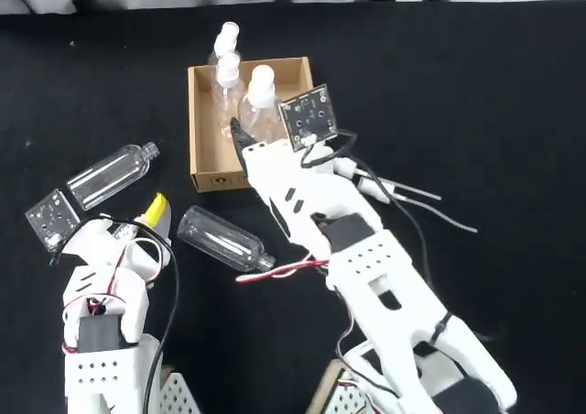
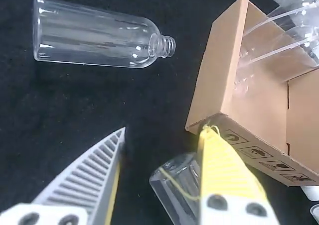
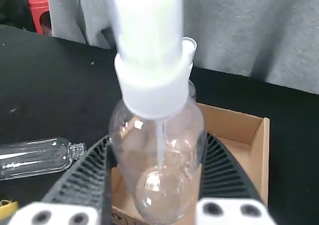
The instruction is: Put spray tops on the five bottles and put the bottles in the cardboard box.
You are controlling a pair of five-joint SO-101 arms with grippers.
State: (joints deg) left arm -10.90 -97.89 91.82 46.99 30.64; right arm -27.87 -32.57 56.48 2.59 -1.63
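Observation:
My right gripper (image 1: pixel 255 128) is shut on a clear bottle (image 1: pixel 261 103) with a white spray top, held upright over the cardboard box (image 1: pixel 203 162); its fingers (image 3: pixel 88 171) press the bottle (image 3: pixel 157 155) from both sides. Two more capped bottles (image 1: pixel 227 66) stand at the box's far end. Two capless bottles lie on the black table: one (image 1: pixel 114 174) left of the box, one (image 1: pixel 224 240) in front of it. My left gripper (image 1: pixel 146 220) is open between them, with nothing in it; its yellow finger (image 2: pixel 219 170) hangs over the nearer bottle (image 2: pixel 174 190), and the other bottle (image 2: pixel 94 33) lies farther off.
Two loose spray tops (image 1: pixel 371 183) with long dip tubes lie right of the box, beside the right arm. The box corner (image 2: pixel 214 120) is close to my left gripper's yellow finger. A grey curtain (image 3: pixel 259 31) hangs behind the table.

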